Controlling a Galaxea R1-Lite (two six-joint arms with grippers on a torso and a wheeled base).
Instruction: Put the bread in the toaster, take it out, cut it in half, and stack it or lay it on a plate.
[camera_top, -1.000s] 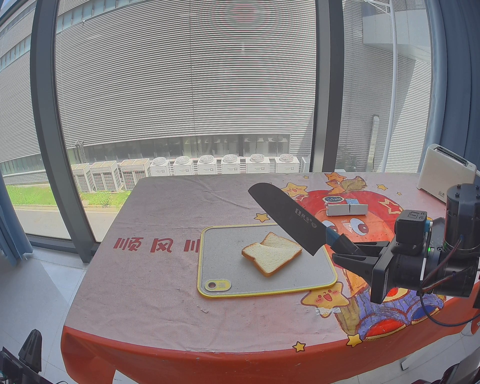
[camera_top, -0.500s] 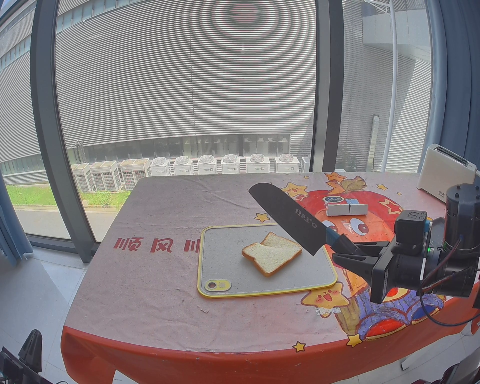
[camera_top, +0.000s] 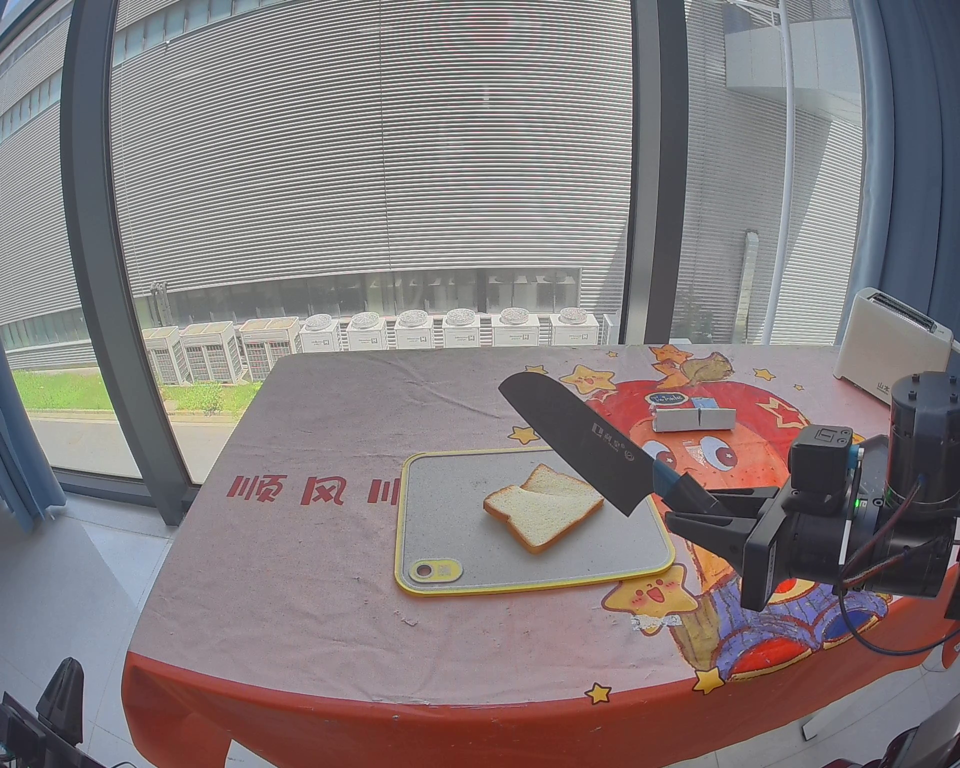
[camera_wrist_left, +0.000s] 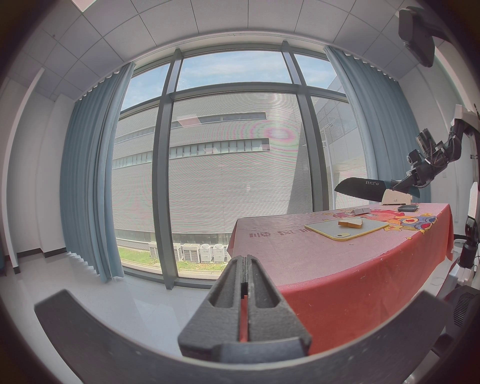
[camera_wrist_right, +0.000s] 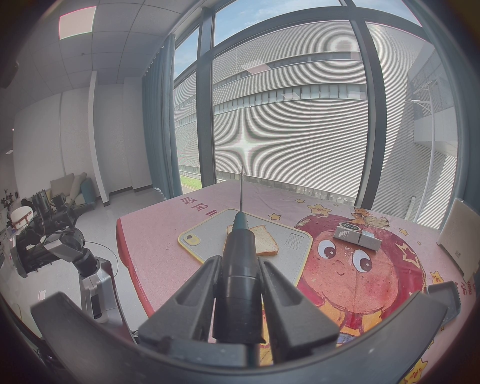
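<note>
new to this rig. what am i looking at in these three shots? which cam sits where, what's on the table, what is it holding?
It is a robot with two arms on a wheeled base. The wide picture comes from a camera on its head, looking down at the table. The other two come from a camera on each wrist, so each shows that arm's own fingers up close.

On the patterned cloth lies a grey cutting board with the bread on it. A small grey block sits farther back, and a white toaster stands at the far right corner.

The right gripper is shut on the handle of a black knife, which is held in the air with its blade clear of the bread. The left gripper is off to the side of the table, shut and holding nothing.
</note>
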